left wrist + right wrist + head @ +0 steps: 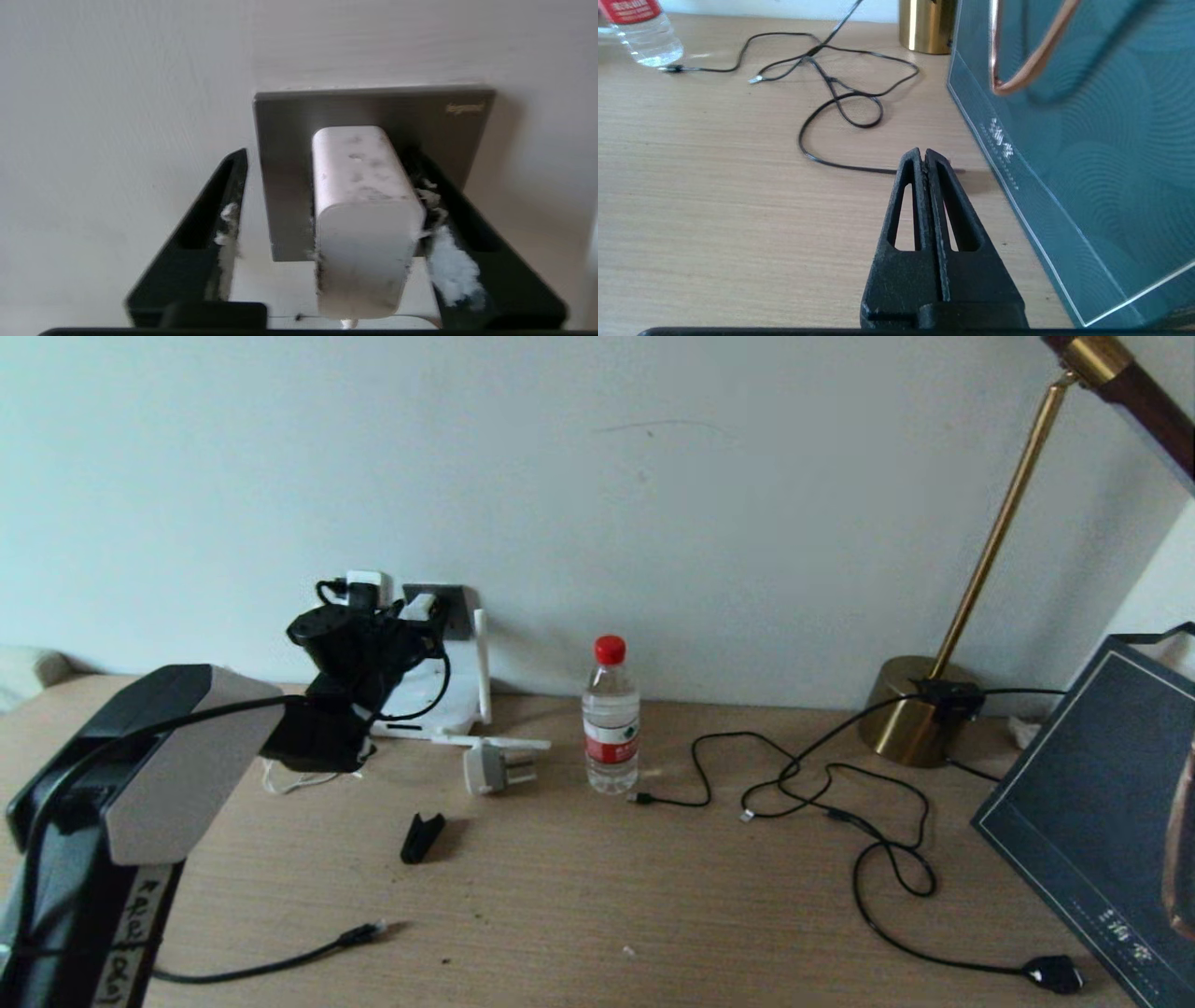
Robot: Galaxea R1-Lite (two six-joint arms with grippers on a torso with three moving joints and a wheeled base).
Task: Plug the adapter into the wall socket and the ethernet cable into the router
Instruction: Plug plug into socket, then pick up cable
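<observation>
The white adapter (pixel 359 205) stands with its front against the dark grey wall socket (pixel 289 140), its thin cord leaving at the back. My left gripper (pixel 327 156) is open around it. One finger (pixel 224 205) is clearly apart from the adapter, the other lies close along its side. In the head view the left gripper (pixel 411 616) is at the wall socket (pixel 455 609), above the white router (pixel 434 691). The black ethernet cable (pixel 280 963) lies at the front left of the table, clear connector free. My right gripper (pixel 923 154) is shut on nothing, low over the table.
A round grey-white plug (pixel 490 767), a black clip (pixel 422 836) and a water bottle (pixel 611 714) are near the router. Thin black cords (pixel 840 803) sprawl towards the brass lamp base (pixel 910 714). A dark blue bag (pixel 1102 821) stands at the right.
</observation>
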